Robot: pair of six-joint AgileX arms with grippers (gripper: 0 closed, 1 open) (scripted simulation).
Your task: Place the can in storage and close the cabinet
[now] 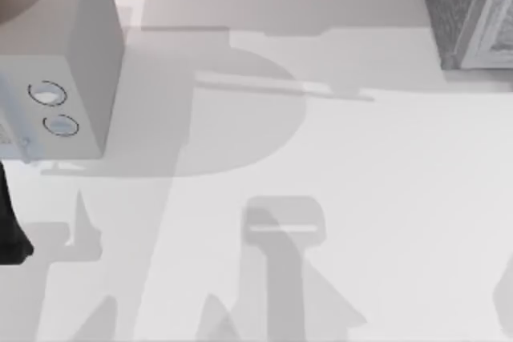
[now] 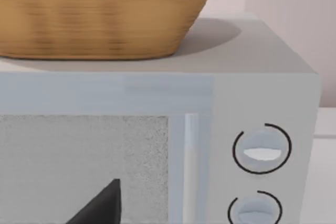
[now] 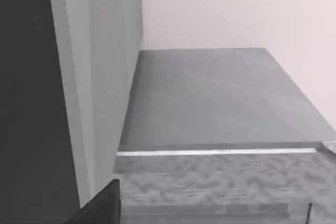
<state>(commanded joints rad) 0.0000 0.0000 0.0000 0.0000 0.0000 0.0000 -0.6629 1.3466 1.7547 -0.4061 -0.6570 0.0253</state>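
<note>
The can is out of view. The grey cabinet [image 1: 469,14] stands at the table's far right corner. In the right wrist view it appears close up as a flat grey surface [image 3: 220,98] above a mottled face, with a tall dark panel beside it. I cannot tell whether it is open. A dark tip of my right gripper [image 3: 105,205] juts into that view, close to the cabinet. My left arm [image 1: 10,222] is a black shape at the table's left edge, and my left gripper [image 2: 100,208] hangs just in front of the microwave's door.
A light grey microwave [image 1: 80,62] with two round knobs [image 2: 261,149] occupies the far left. A woven basket [image 2: 100,14] rests on its top. The white tabletop [image 1: 321,158] between microwave and cabinet carries only shadows.
</note>
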